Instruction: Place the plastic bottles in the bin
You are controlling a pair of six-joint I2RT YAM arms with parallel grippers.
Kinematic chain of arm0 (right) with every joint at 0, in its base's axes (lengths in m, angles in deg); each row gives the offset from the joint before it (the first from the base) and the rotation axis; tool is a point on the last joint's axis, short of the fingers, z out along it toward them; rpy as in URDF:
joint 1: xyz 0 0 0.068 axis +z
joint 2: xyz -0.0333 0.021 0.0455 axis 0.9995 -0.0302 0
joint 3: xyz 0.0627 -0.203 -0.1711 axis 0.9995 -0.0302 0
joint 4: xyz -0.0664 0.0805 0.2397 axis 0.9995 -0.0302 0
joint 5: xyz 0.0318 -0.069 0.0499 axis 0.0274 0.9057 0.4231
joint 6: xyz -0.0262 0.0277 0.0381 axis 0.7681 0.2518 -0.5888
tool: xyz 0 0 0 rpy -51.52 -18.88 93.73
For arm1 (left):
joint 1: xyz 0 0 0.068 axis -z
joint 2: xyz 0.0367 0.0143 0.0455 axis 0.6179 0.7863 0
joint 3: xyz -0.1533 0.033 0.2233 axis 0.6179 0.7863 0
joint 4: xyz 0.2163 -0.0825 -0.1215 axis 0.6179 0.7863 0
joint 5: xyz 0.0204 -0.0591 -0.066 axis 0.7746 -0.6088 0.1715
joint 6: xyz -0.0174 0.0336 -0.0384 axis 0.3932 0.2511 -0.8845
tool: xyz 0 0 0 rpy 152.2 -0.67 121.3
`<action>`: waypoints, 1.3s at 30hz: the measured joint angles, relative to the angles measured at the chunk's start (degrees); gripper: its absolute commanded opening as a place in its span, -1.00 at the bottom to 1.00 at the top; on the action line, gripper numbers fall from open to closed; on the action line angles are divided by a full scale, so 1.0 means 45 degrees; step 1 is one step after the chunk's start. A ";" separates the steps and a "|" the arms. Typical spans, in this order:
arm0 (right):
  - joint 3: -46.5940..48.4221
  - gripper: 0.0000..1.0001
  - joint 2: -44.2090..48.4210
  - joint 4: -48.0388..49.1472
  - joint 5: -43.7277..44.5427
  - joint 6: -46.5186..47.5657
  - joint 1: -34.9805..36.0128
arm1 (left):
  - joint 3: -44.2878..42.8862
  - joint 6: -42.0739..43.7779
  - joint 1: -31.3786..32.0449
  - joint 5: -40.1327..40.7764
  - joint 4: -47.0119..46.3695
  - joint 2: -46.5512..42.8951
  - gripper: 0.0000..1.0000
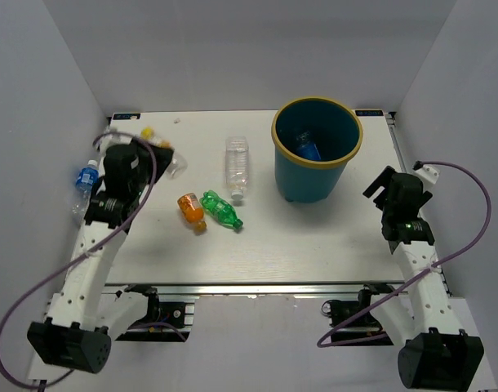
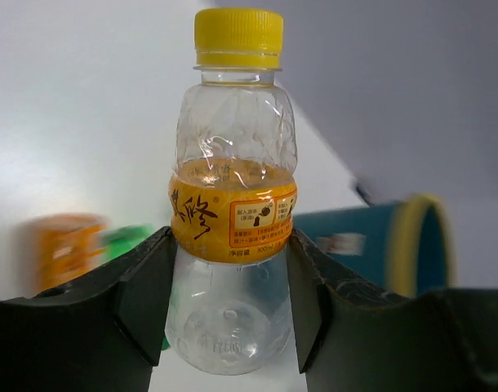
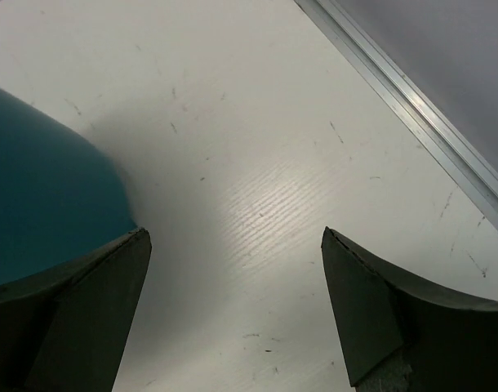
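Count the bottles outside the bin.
5: yellow-capped bottle in left hand; blue-labelled bottle by left edge; orange bottle, green bottle, clear bottle mid-table. Bin holds a blue item, perhaps another.

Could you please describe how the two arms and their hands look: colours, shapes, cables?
Both arms are alike. The left arm and the right arm have white links with small holes, black joints and a black block at the base. A thin purple cable loops beside each arm. The left hand and the right hand each have two dark, wedge-shaped fingers.
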 measured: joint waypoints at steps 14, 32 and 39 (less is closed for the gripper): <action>-0.0602 0.79 0.0622 0.0437 -0.1059 0.0131 -0.1020 | -1.0894 0.1783 0.6955 0.0199 -0.2987 0.9656 -0.02; -0.0651 0.79 -0.0049 0.0529 -0.1389 0.0486 -0.1020 | -1.3279 0.3434 0.7922 0.2312 -0.0432 1.1385 0.96; -0.0651 0.79 -0.0117 0.0529 -0.1375 0.0612 -0.1035 | -0.6373 0.2909 0.7732 0.6411 0.0107 0.5401 0.96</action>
